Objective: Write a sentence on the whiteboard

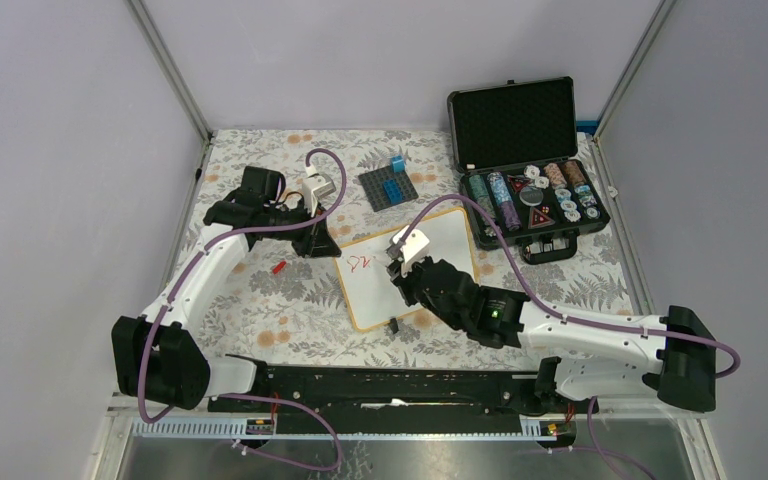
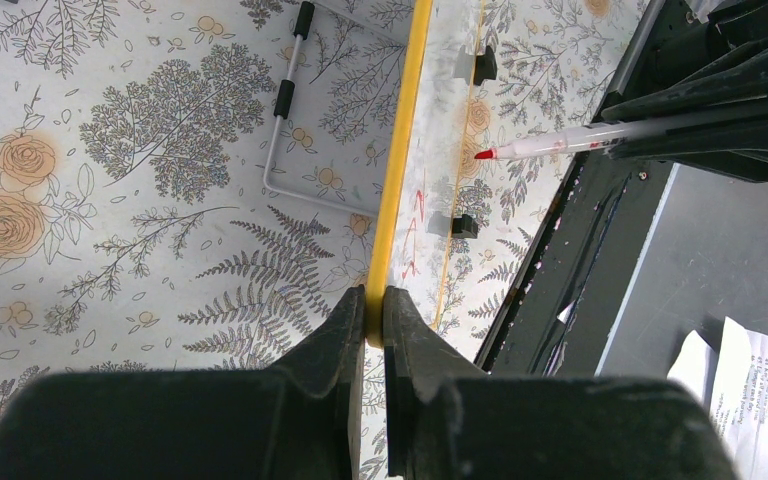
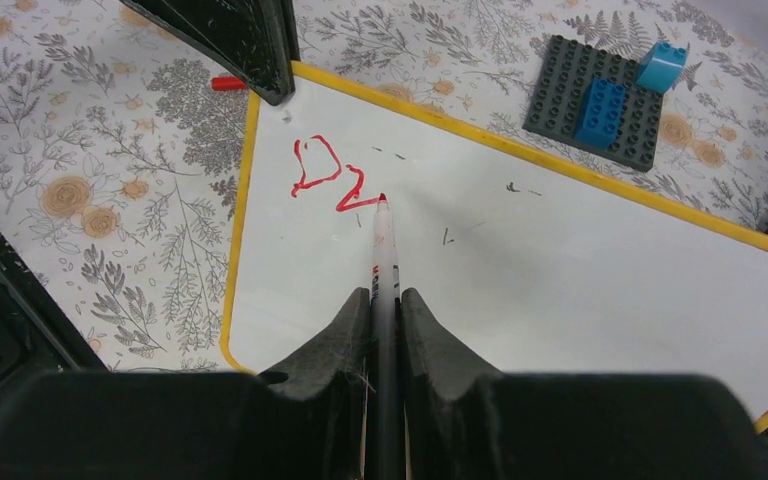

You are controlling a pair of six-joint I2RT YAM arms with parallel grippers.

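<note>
- A table covered with a white cloth printed with grey ferns and pale orange roses [image 1: 260, 300] carries everything; grey walls close it in on the left, right and far sides
- A white rectangular board with a yellow frame [image 1: 450, 235] is held up at a slant near the middle, turned at an angle, with a small black clip foot [image 1: 393, 325] at its near edge
- A small red cap [image 1: 278, 267] lies on the cloth just left of the board
- A dark grey studded square baseplate [image 1: 372, 185] lies beyond the board, apart from it, with blue bricks [image 1: 398, 164] on top
- An open black hard case [image 1: 512, 120] stands at the far right, lid upright, its tray filled with round chips [image 1: 535, 190]
</note>
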